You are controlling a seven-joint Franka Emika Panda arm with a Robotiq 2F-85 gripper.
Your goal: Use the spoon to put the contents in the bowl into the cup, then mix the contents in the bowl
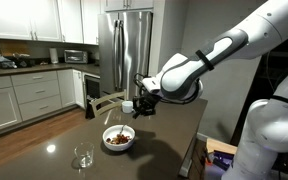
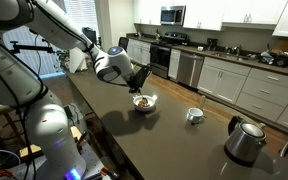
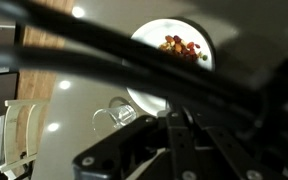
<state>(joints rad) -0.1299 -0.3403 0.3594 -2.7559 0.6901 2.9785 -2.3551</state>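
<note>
The round white bowl [image 1: 118, 140] stands on the dark table in both exterior views [image 2: 144, 102] and holds the brown and reddish contents [image 3: 181, 46]. In the wrist view its rim [image 3: 144, 40] shows at the upper middle. My gripper [image 1: 137, 105] hangs just above and behind the bowl, also seen in an exterior view [image 2: 139, 80]. In the wrist view its fingers [image 3: 184, 115] are pressed together on a thin pale thing, which looks like the spoon [image 1: 128, 105]. I see a white cup for certain.
A clear glass [image 1: 82, 156] stands beside the bowl and shows in the wrist view [image 3: 112, 114]. A small pale vessel [image 2: 194, 115] and a kettle [image 2: 246, 141] stand on the table. A dark bottle-like object [image 1: 91, 108] is at the far edge. Kitchen cabinets lie beyond.
</note>
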